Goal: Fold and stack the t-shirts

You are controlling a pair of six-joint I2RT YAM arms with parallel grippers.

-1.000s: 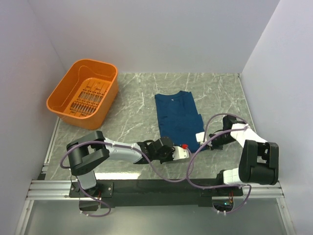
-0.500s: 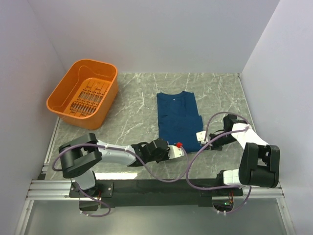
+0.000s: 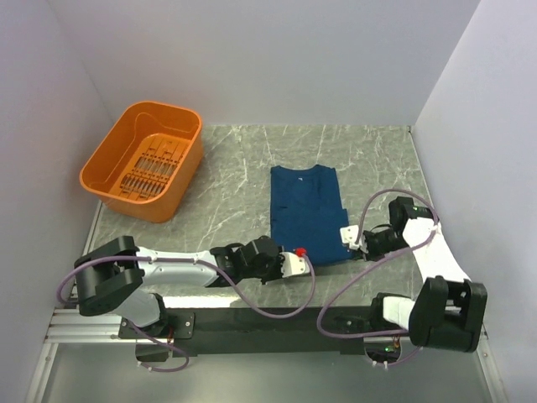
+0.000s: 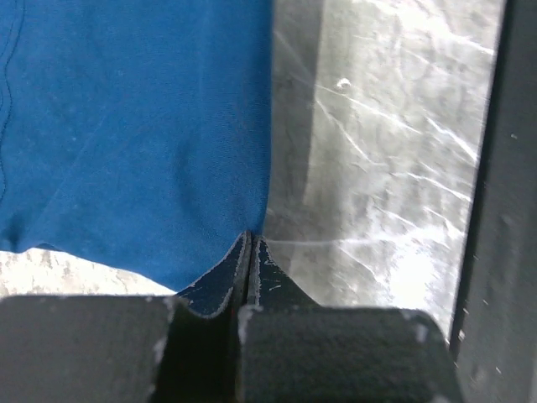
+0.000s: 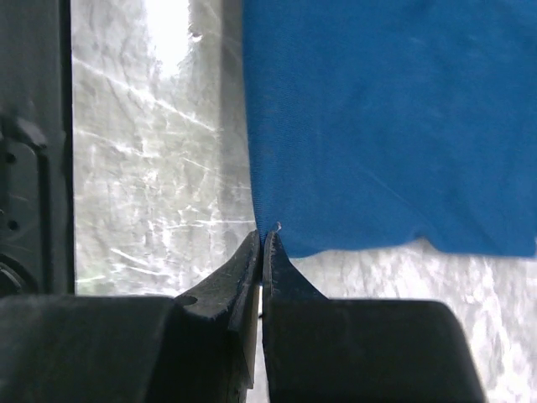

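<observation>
Firmly closed: left end effector (image 4: 252,239), right end effector (image 5: 263,235), each pinching t-shirt (image 3: 306,214) corner.

Navy t-shirt (image 3: 306,214), orange basket (image 3: 178,186) (grey-veined table (image 3: 235,185))

Both arms sit low and reach inward. The left arm is stretched nearly flat, and the left gripper (image 3: 299,255) has its jaws pinched tight on a near hem corner of the dark navy-blue cotton t-shirt (image 3: 306,210). The right arm's elbow is folded back, and the right gripper (image 3: 346,236) is clamped on the other near corner.
</observation>
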